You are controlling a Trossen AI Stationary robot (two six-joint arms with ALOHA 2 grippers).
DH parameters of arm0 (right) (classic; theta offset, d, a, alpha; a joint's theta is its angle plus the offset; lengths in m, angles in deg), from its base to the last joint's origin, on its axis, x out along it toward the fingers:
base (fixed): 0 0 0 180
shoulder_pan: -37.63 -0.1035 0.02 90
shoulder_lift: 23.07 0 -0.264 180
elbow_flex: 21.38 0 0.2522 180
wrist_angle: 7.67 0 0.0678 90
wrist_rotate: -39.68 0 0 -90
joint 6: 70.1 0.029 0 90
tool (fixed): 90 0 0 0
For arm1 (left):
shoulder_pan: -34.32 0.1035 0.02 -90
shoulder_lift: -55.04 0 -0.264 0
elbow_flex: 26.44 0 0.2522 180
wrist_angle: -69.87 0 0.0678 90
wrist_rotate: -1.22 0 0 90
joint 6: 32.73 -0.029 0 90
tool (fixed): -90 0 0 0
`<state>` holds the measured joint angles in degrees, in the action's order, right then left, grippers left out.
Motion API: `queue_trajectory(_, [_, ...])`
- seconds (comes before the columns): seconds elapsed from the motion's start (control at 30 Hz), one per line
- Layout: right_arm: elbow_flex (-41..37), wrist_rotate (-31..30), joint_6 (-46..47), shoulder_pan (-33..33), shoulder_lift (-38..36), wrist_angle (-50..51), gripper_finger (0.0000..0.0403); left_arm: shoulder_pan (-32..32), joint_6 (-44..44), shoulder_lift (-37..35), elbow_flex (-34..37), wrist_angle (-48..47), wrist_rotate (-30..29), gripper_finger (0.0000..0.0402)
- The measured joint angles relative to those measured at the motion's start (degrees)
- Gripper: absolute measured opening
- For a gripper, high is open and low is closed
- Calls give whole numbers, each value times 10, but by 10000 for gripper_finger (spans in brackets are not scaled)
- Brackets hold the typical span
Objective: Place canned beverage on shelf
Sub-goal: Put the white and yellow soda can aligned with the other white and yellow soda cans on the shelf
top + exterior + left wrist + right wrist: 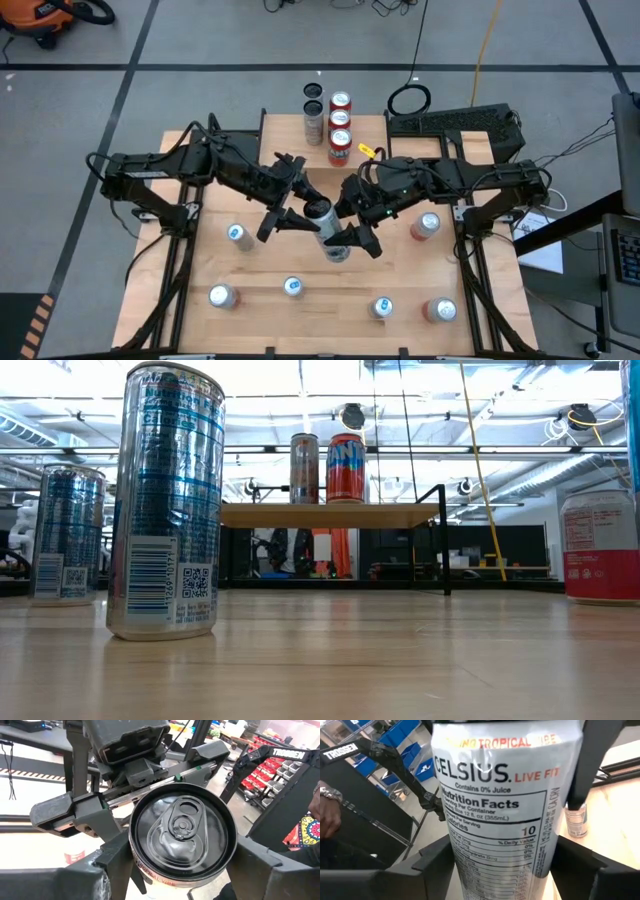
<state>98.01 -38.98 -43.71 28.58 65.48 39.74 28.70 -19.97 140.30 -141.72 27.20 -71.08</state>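
Observation:
A silver Celsius can hangs over the middle of the table between my two arms, tilted, its top toward the left arm. My left gripper is shut on its top end and my right gripper on its lower body. The left wrist view looks straight onto the can's top; the right wrist view shows its label. The shelf stands at the table's far middle with several cans on its board. The low view shows neither gripper. My left gripper has the can's wall just below the top rim between its two fingers. The fingers run along the can, coming over its top end. The can is clear of the table. My right gripper pinches the can's lower body between its two fingers, one on either side. The fingers lie across the can, coming from the table's right side. The can stands upright in its view, clear of the table.
Several loose cans stand on the table: silver ones and red ones. A tall can stands close to the low camera. A keyboard lies at the far right. A person's hand shows beyond the table.

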Motion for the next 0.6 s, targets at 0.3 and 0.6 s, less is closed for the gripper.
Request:
queue_trajectory(0.3, [1,-23,46,2,0,22,320,0,19,0,0,-7,-9,257])
queue_trajectory(0.6, [1,-30,46,0,-3,54,347,-1,34,1,0,-10,-34,256])
